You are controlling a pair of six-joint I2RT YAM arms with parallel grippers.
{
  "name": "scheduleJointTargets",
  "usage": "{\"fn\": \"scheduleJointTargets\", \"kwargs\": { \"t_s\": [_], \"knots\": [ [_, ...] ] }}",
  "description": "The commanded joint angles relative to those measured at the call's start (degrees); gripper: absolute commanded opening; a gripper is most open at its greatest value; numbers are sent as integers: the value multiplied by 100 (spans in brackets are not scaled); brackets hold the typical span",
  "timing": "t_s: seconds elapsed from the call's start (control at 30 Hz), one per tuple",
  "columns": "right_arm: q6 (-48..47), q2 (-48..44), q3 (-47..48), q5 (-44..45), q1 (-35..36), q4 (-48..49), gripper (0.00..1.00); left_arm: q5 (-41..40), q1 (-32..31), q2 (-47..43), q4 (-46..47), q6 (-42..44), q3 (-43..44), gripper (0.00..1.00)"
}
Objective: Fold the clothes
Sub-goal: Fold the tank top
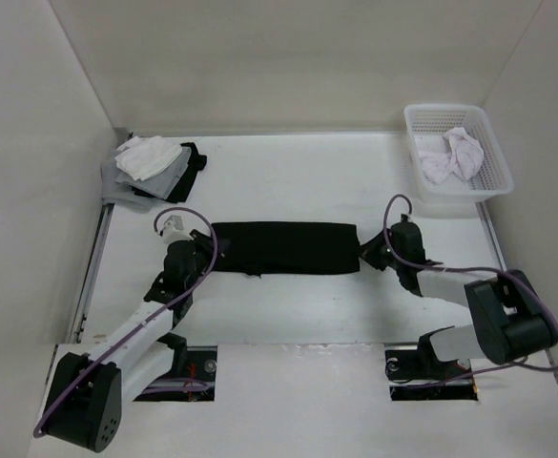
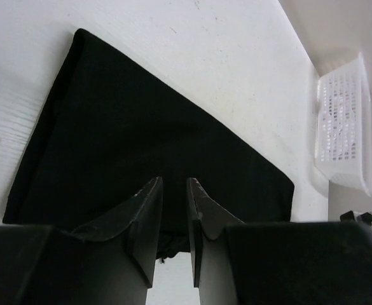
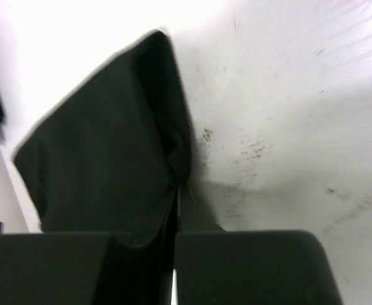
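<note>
The clothes (image 1: 283, 248) are one black garment lying as a long flat strip across the middle of the table. My left gripper (image 1: 205, 250) is at its left end. In the left wrist view its jaws (image 2: 175, 184) stand a little apart over the near edge of the black fabric (image 2: 141, 140), with nothing clamped between them. My right gripper (image 1: 366, 253) is at the strip's right end. In the blurred right wrist view its jaws (image 3: 176, 190) are shut, with their tips at the puckered edge of the fabric (image 3: 103, 159).
A white basket (image 1: 488, 153) holding a white garment (image 1: 453, 157) stands at the back right; the basket (image 2: 344, 127) also shows in the left wrist view. A pile of white, grey and black garments (image 1: 150, 164) lies at the back left. White walls enclose the table.
</note>
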Motion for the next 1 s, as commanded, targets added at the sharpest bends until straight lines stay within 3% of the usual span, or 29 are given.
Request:
{"fn": "scheduleJointTargets", "kwargs": {
  "t_s": [0.0, 0.2, 0.33, 0.5, 0.83, 0.97],
  "knots": [
    [123, -859, -86, 486, -177, 117, 0, -153, -196, 142, 522, 89, 337, 20],
    [-588, -2740, 361, 1242, -300, -1815, 0, -205, -653, 432, 794, -17, 399, 20],
    [-1107, -2936, 1160, 1655, 41, -2678, 1, -241, -794, 502, 838, -61, 425, 20],
    [-1635, -2059, 2232, 2270, 1200, -3179, 2, -197, -803, 327, 812, -87, 338, 20],
    [-1864, 745, 4737, 3159, 3223, -4208, 2, 110, -312, -622, 408, -122, 39, 20],
    [-1794, 2036, 5888, 3115, 3689, -4656, 14, 383, 101, -894, 241, -140, 3, 20]
  ]
}}
